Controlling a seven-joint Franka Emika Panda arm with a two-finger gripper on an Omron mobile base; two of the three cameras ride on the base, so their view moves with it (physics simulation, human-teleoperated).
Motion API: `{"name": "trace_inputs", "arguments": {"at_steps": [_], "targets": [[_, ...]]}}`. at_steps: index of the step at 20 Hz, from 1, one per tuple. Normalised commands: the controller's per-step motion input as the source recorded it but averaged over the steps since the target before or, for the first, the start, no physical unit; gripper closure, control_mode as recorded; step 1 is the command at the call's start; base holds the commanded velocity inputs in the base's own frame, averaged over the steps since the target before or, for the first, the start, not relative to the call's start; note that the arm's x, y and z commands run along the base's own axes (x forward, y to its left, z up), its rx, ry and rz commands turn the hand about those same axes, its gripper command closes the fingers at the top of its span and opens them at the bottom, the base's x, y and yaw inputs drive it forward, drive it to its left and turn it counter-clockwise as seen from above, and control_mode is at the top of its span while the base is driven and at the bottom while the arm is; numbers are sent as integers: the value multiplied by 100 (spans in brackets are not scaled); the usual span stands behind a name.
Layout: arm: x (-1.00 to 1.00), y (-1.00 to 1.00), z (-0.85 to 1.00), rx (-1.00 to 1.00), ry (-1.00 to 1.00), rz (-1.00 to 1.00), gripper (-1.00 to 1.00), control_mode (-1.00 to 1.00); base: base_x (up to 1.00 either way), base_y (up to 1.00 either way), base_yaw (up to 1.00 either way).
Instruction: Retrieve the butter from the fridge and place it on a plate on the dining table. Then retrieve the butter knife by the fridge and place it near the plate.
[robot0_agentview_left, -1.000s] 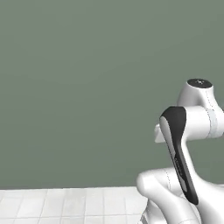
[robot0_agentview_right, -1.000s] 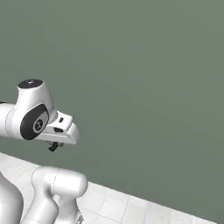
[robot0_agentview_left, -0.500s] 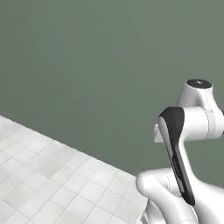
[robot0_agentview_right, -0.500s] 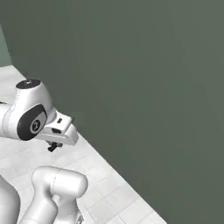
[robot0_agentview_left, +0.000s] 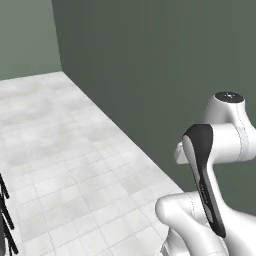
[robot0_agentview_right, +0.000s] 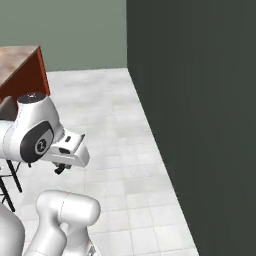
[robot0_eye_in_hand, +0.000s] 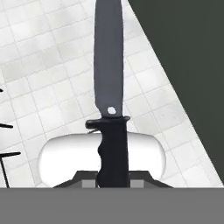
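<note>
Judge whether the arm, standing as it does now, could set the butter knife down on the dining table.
Probably not yet. The gripper is shut on the butter knife, but the arm is folded close over its base, and the dining table shows only as a corner far across open tiled floor. The base would likely have to drive closer.

arm (robot0_agentview_left: 210, 165) lower right | white tiled floor (robot0_agentview_left: 65, 150) | dark green wall (robot0_agentview_left: 150, 65) behind
</note>
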Motion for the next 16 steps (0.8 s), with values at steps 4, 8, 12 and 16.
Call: {"name": "trace_inputs", "arguments": {"at_steps": [4,8,12,16], "targets": [[0,0,0,0,0,0,100,100,96,-20,75],[0,0,0,0,0,0,100,100,100,-17,76],[0,0,0,0,0,0,100,100,95,-11,84],[0,0,0,0,0,0,100,100,86,-23,86]]}}
